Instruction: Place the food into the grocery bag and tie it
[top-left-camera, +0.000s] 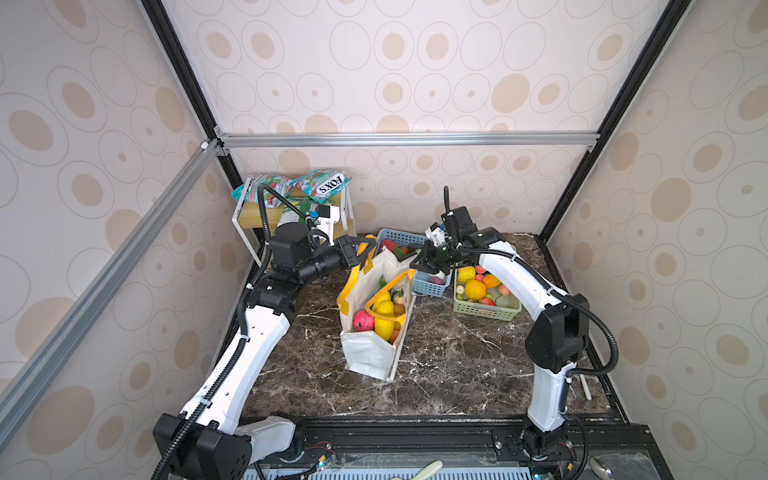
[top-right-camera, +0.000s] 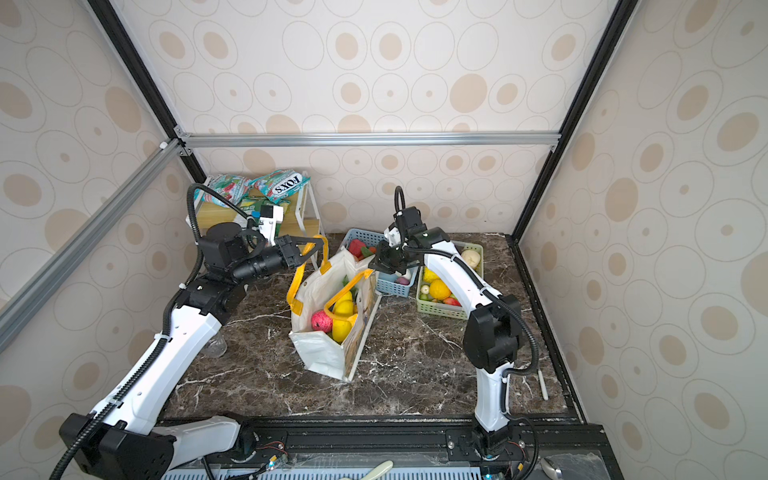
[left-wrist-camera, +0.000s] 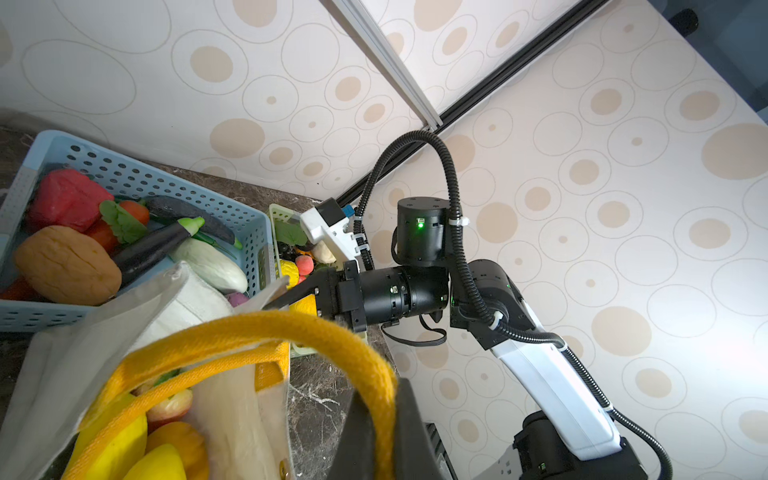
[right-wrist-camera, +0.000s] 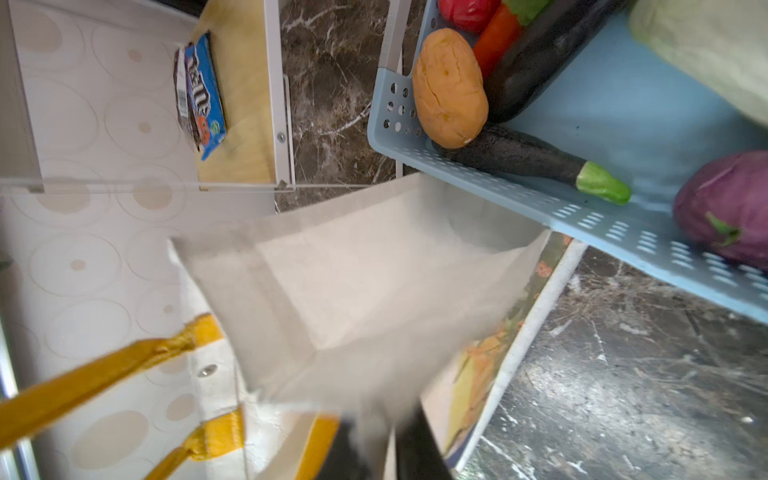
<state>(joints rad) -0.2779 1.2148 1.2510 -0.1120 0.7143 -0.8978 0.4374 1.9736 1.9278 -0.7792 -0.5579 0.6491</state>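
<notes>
The white grocery bag (top-left-camera: 370, 349) (top-right-camera: 320, 349) stands open mid-table, with yellow and pink toy food (top-left-camera: 384, 316) inside. My left gripper (top-left-camera: 365, 249) (top-right-camera: 316, 245) (left-wrist-camera: 387, 419) is shut on one yellow handle (left-wrist-camera: 291, 328), holding it up above the bag's far end. My right gripper (top-left-camera: 417, 266) (top-right-camera: 374, 264) (right-wrist-camera: 384, 434) sits at the bag's far right corner, its jaws close together with the blurred white fabric of the bag (right-wrist-camera: 374, 282) between them. The other handle (top-left-camera: 392, 286) droops over the opening.
A blue basket (top-left-camera: 399, 237) (right-wrist-camera: 602, 216) with aubergines, a potato and red vegetables stands right behind the bag. A green basket (top-left-camera: 486, 311) of fruit is to its right. A small shelf rack with snack packets (top-left-camera: 324, 185) stands at the back left. A white rod (top-left-camera: 586, 386) lies at the right edge.
</notes>
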